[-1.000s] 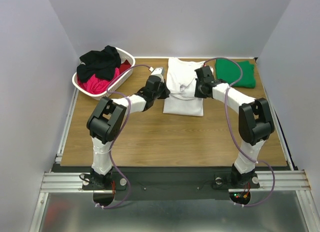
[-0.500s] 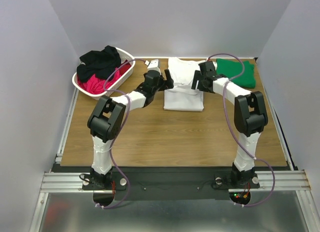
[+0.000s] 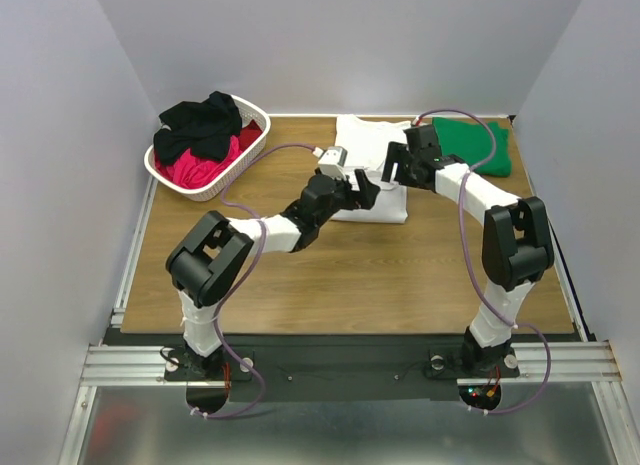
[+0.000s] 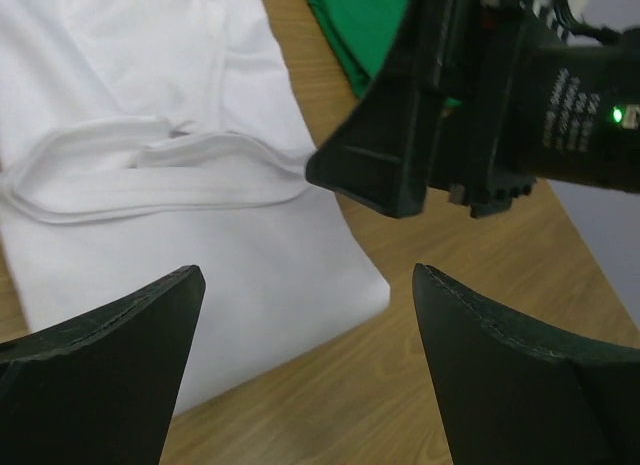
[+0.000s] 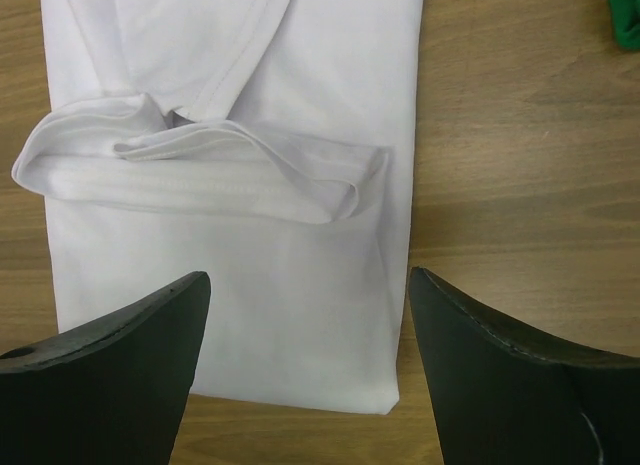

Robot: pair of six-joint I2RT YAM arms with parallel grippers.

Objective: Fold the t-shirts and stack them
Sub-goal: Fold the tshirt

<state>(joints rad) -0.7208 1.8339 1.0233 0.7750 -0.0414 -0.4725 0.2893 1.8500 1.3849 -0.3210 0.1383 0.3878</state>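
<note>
Left gripper (image 3: 364, 191) and right gripper (image 3: 392, 168) both hang released, jaws spread and empty, over the folded white t-shirt (image 3: 360, 143); green t-shirt (image 3: 478, 145) lies right of it.

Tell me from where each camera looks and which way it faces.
Top external: above and behind the arm bases, facing down and forward over the table; both whole arms, basket, white t-shirt, green t-shirt.
Left wrist: on the left arm, facing down at the white t-shirt; open left end effector below, right arm upper right.
Right wrist: on the right arm, facing straight down at the white t-shirt; open right end effector below.
Shared: both wrist views show the white t-shirt's same fold.
</note>
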